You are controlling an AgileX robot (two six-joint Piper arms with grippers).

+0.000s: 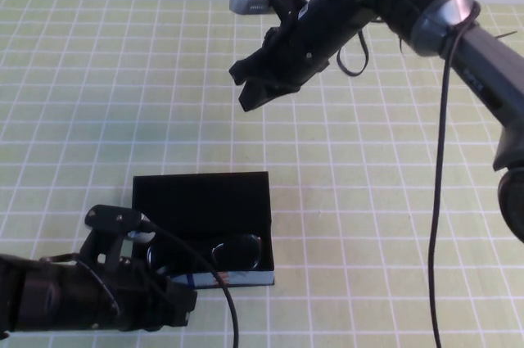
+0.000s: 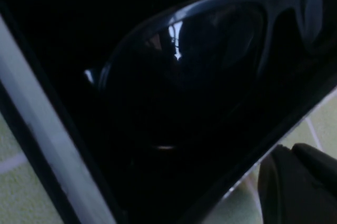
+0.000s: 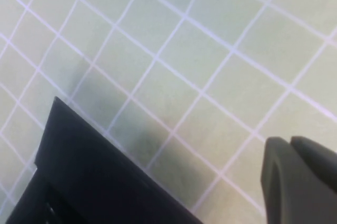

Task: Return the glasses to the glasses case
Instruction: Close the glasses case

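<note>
A rectangular black glasses case (image 1: pixel 201 201) with its flat lid open sits near the front of the green, white-gridded table mat (image 1: pixel 368 201), and the black thick-rimmed glasses (image 1: pixel 237 251) lie inside it, across its near half. The left gripper (image 1: pixel 176 303) hovers low at the case's near left edge; its jaws are shut. The right gripper (image 1: pixel 250 86) hangs high over the far middle of the mat, well apart from the case, holding nothing, its jaws shut.

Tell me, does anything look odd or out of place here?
Nothing stands out. The glasses lie inside the open glasses case. The left gripper sits at its front corner; the right gripper hovers above the table beyond it.
</note>
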